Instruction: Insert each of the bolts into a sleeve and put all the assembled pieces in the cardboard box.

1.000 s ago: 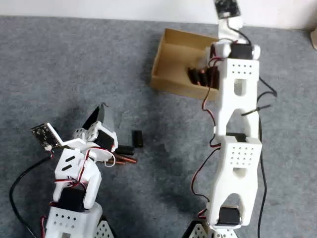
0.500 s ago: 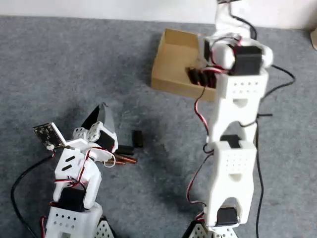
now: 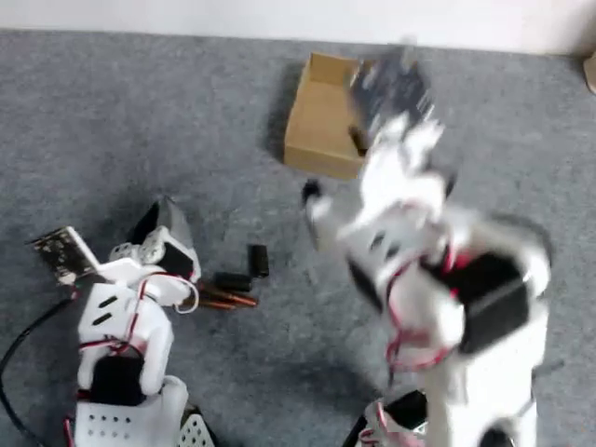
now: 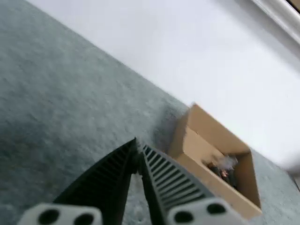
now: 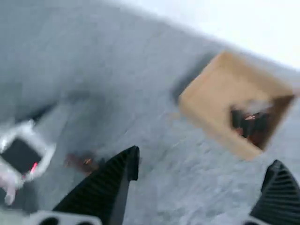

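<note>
Seen from above, the right arm (image 3: 438,279) rises over the right part of the cardboard box (image 3: 321,121) and the carpet in front of it, blocking that side, while the box's left and near walls stand free. Open grey carpet (image 3: 140,112) stretches left of the box. Another band runs between the box and the 2 black sleeves (image 3: 258,259) and copper bolts (image 3: 228,300) just beside the left arm (image 3: 126,317).

a grey carpeted table (image 3: 140,112) is shown. placed on it are a cardboard box (image 3: 321,160) at the far side, and nearer, well apart from it, two black sleeves (image 3: 258,260) beside copper bolts (image 3: 228,299).
</note>
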`<state>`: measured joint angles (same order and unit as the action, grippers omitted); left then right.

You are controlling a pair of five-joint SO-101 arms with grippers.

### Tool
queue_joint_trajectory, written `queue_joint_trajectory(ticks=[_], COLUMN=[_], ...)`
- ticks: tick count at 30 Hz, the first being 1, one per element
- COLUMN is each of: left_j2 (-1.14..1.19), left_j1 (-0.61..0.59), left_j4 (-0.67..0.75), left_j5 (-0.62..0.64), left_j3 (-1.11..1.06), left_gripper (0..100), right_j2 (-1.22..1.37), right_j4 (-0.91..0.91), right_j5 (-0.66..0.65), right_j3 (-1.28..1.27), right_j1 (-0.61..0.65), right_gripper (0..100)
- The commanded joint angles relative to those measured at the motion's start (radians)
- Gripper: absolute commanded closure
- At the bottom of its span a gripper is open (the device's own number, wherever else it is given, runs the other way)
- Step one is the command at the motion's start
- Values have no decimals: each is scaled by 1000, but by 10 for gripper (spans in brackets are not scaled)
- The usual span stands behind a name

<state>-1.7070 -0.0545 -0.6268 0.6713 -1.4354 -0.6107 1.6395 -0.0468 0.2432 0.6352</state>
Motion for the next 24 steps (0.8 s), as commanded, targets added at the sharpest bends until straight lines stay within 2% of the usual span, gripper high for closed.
queue_joint_trajectory(ticks=[1, 5, 11, 19, 24], left_j2=[1, 1, 1, 1, 1], left_j1=[-48, -101, -137, -137, -137], left_j4=[-68, -141, -176, -173, -172], left_j5=[0, 0, 0, -3, -3], left_j3=[116, 182, 220, 220, 220], left_gripper=[991, 993, 993, 990, 990], right_j2=[-257, -344, -243, 10, 163], right_j4=[-234, -395, -572, -819, -970], right_j5=[18, 17, 28, 270, 476], right_j3=[-555, -895, -1044, -1036, -1036], right_j1=[36, 70, 143, 196, 200], right_gripper=[628, 628, 628, 628, 628])
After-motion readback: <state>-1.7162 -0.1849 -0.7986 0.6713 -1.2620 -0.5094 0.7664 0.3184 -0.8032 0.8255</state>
